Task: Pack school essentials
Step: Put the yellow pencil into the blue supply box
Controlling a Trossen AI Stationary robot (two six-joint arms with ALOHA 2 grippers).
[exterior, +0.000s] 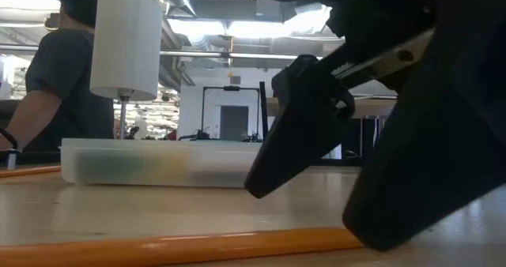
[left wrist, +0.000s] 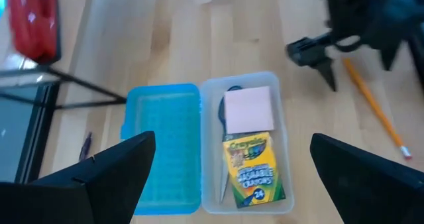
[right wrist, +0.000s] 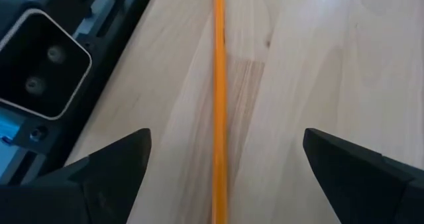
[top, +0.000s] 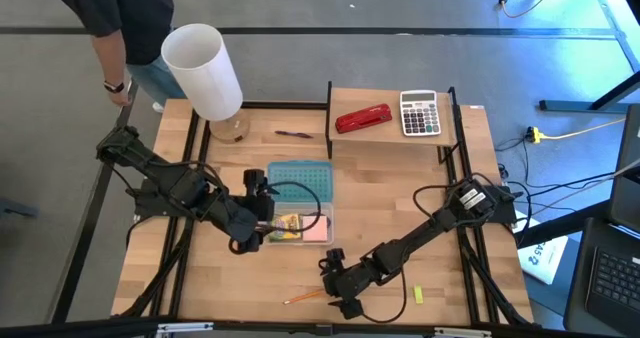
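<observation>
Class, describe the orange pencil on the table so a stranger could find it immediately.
Start at the wooden table and go to its front edge, where the right gripper hangs, open. The orange pencil lies flat just beside it, apart from the clear case. It is long, thin and orange, unlike the small yellow block.

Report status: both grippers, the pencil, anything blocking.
Right gripper open, low over the orange pencil, not gripping. Left gripper open above the clear case; crayon box and pink pad inside. Nothing blocking.
</observation>
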